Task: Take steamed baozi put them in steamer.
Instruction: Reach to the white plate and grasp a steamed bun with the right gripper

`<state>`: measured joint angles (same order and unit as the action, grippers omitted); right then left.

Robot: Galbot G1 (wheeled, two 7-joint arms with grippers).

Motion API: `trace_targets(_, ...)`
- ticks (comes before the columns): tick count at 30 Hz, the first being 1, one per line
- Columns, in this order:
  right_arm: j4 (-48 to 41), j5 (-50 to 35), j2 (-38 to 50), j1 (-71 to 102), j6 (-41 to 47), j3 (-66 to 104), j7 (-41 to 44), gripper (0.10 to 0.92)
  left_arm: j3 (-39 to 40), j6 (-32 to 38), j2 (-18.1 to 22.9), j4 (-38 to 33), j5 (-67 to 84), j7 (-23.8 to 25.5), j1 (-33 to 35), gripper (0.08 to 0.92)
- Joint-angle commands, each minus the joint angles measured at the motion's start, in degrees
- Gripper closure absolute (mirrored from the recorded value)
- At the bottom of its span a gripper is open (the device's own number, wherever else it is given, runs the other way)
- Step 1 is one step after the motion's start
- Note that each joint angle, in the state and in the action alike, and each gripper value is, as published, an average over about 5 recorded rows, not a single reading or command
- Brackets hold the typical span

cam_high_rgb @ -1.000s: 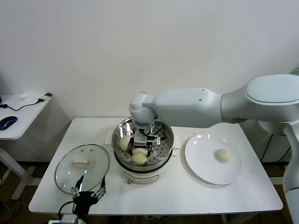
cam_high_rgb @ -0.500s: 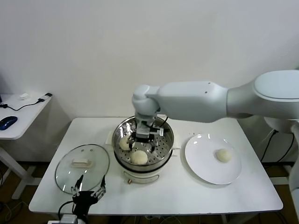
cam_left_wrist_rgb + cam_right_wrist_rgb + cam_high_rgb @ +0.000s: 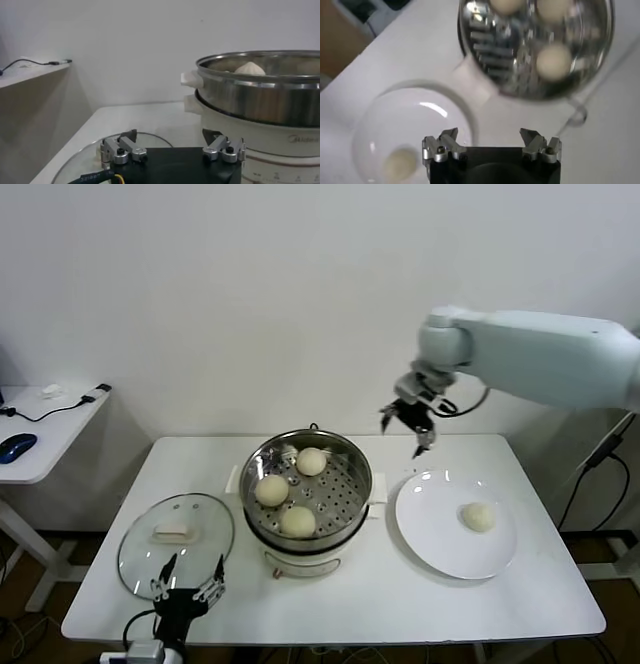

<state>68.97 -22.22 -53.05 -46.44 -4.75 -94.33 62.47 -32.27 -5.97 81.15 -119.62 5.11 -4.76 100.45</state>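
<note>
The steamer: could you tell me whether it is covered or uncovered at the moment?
Uncovered. The steamer shows three baozi on its open tray, and the glass lid lies flat on the table beside it.

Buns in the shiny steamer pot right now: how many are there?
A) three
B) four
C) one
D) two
A: three buns sit on the perforated tray of the steamer, while a fourth remains on the white plate.

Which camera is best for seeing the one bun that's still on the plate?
The head view is best: the last bun sits in plain sight on the white plate, right of the steamer. The right wrist view shows it only as a pale blurry lump near the picture's edge. The left wrist view does not show it.
</note>
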Motion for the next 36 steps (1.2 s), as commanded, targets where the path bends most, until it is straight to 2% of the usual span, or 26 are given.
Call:
trace_targets(1, -6.9, 3.7, 16.3, 15.7, 10.5, 6.2, -1.5, 0.203, 0.1, -0.2, 0.1, 0.1, 0.0, 0.0, -0.2, 0.177)
trace_targets(14, -11.3, 12.1, 14.9, 33.5, 13.4, 20.6, -4.8, 0.203, -0.3, -0.6, 0.3, 0.7, -1.0, 0.2, 0.5, 0.177)
trace_targets(28, -15.8, 12.7, 10.8, 37.1, 14.3, 26.5, -7.0, 0.203, 0.0, -0.6, 0.4, 1.0, -1.8, 0.3, 1.0, 0.177)
trace_targets(36, -15.5, 12.3, 10.3, 36.3, 14.2, 25.1, -6.9, 0.203, 0.1, -0.5, 0.3, 0.8, -1.9, 0.3, 1.1, 0.177)
